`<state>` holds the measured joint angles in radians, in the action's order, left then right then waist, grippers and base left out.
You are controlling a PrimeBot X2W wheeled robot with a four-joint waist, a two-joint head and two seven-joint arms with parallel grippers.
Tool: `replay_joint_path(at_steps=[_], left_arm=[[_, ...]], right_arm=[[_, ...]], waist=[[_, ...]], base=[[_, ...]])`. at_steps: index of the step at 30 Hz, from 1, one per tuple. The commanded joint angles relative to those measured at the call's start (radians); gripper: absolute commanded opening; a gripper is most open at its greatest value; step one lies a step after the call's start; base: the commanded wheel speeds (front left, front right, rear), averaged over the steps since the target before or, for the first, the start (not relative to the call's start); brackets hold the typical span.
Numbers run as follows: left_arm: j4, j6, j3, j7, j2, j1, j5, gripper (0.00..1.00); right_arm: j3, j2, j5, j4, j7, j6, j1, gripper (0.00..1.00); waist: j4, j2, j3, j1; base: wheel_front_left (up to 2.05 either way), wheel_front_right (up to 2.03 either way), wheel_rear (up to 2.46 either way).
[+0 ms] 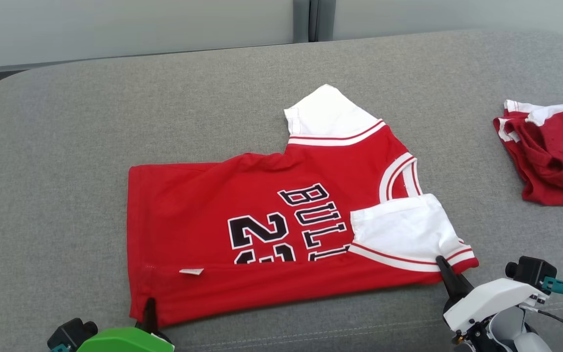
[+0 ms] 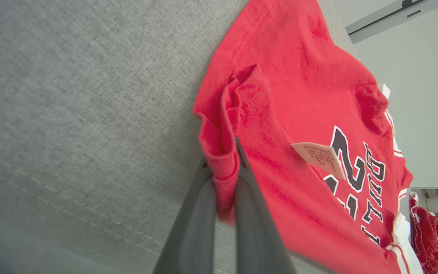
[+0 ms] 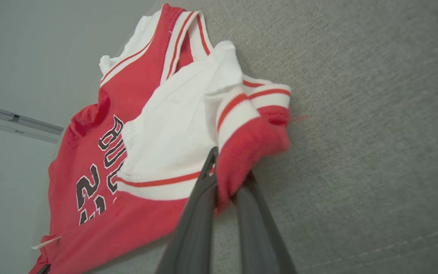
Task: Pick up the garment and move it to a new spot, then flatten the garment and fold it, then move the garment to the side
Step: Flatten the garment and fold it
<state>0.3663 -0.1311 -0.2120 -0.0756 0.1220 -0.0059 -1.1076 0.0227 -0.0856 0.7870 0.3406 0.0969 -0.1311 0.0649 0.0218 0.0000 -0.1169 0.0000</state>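
Observation:
The garment [image 1: 242,195] is a red jersey with white sleeves and black lettering, lying on the grey cushion with its near long edge folded over. My left gripper [image 1: 150,309] is shut on the jersey's near left hem corner; in the left wrist view the red hem [image 2: 222,167] is bunched between the dark fingers [image 2: 249,198]. My right gripper [image 1: 443,269] is shut on the near right sleeve cuff, and the right wrist view has the red and white cuff [image 3: 242,144] pinched between its fingers [image 3: 200,205].
A second red and white garment [image 1: 550,151] lies crumpled at the cushion's right edge. The grey cushion [image 1: 66,171] spreads wide to the left and behind the jersey. A pale wall runs along the back.

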Motion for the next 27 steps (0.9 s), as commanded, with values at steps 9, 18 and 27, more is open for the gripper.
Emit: replay_joint_path(at_steps=[9, 18, 27], left_arm=[[0.031, -0.019, -0.056, -0.008, 0.103, -0.017, 0.122, 1.00], [-0.086, -0.035, -0.067, 0.074, 0.236, -0.110, 0.187, 1.00], [-0.101, -0.042, -0.110, 0.210, 0.347, -0.328, 0.271, 1.00]], right_arm=[[-0.029, -0.021, -0.047, -0.010, 0.014, 0.001, -0.071, 1.00], [-0.096, -0.068, -0.073, -0.129, 0.049, 0.001, -0.103, 1.00], [-0.112, -0.086, -0.086, -0.339, 0.109, 0.000, -0.026, 1.00]], waist=[[0.011, 0.0000, 0.017, 0.0000], [0.044, 0.0000, -0.006, 0.0000], [0.112, 0.0000, -0.118, 0.0000]], base=[[0.00, 0.00, 0.00], [0.00, 0.00, 0.00], [0.00, 0.00, 0.00]])
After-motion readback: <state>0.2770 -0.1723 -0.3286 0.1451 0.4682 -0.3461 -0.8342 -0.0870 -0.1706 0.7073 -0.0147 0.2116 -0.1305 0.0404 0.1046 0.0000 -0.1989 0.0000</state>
